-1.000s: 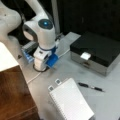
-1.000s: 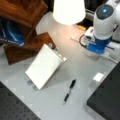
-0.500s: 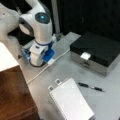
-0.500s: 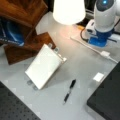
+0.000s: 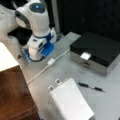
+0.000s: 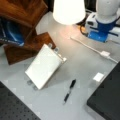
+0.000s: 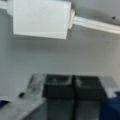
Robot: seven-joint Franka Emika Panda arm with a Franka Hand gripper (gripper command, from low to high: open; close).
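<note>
The pincer (image 7: pixel 74 86) is seen pressed together, empty, low over the worktop (image 7: pixel 50 57) just beside the white cable block (image 7: pixel 41 18). The block is judged light, rigid and smooth; its short flat sides are best gripped, not the limp cable (image 7: pixel 97 23).

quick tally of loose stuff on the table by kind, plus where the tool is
Notepad: 1
Pen: 1
Cable with white adapter: 1
Black box: 1
Total: 4
Tool: fingers together, low over the table, next to the adapter.
</note>
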